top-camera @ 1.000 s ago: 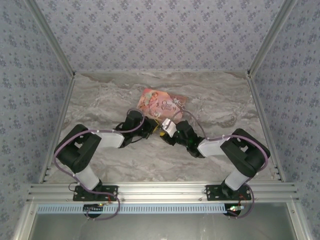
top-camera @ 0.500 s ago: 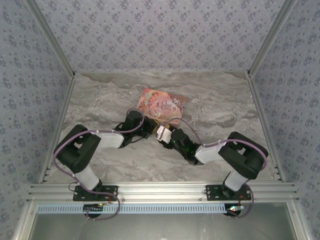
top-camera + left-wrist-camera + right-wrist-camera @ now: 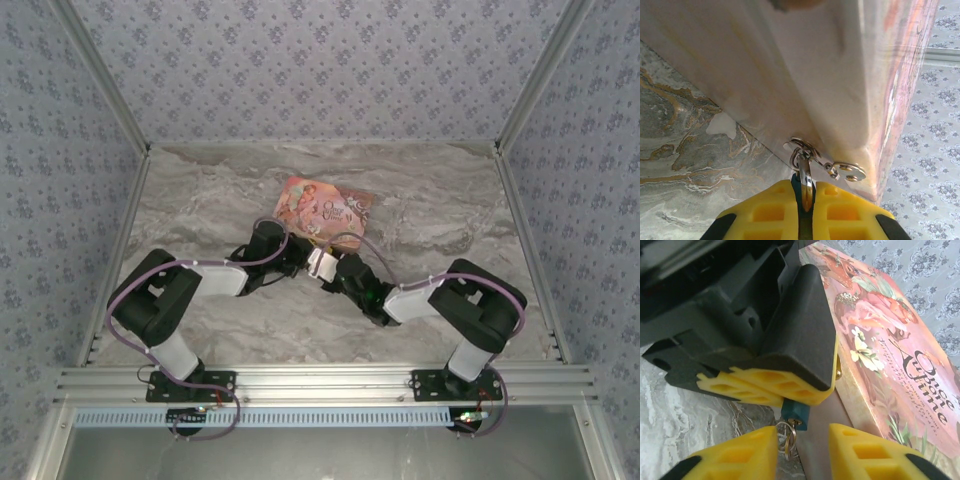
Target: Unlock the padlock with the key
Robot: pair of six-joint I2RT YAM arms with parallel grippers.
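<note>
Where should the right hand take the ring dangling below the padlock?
Pinch the ring itself, coming from the padlock's free end, opposite the left hand: that hand clamps the teal body, leaving the hanging ring reachable.

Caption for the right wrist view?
Left gripper clamps the padlock beside the pink box; right gripper open around its dangling ring.

- The table (image 3: 200, 200) top looks like grey marble.
- Walls (image 3: 320, 70) with little flowers stand on three sides.
- A silver metal rail (image 3: 320, 380) runs along the front.
</note>
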